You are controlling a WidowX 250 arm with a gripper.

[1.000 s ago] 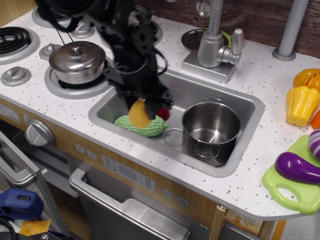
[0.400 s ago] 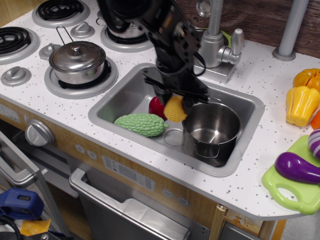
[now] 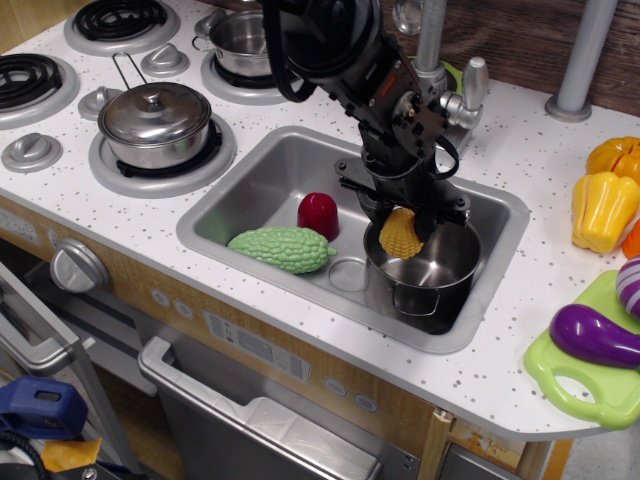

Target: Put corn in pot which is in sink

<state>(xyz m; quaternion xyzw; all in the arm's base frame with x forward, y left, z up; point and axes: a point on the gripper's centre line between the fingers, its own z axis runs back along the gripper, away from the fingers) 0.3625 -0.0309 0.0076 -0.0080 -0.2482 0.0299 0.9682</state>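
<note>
I am gripping the small yellow bumpy toy corn (image 3: 401,232) in my closed gripper (image 3: 405,222), holding it over the shiny steel pot (image 3: 428,270) for release.

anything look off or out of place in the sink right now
Nothing looks spilled or damaged. The pot stands upright in the sink, and the gripper holds the corn over its rim. A green bumpy toy and a red toy lie loose on the sink floor.
</note>
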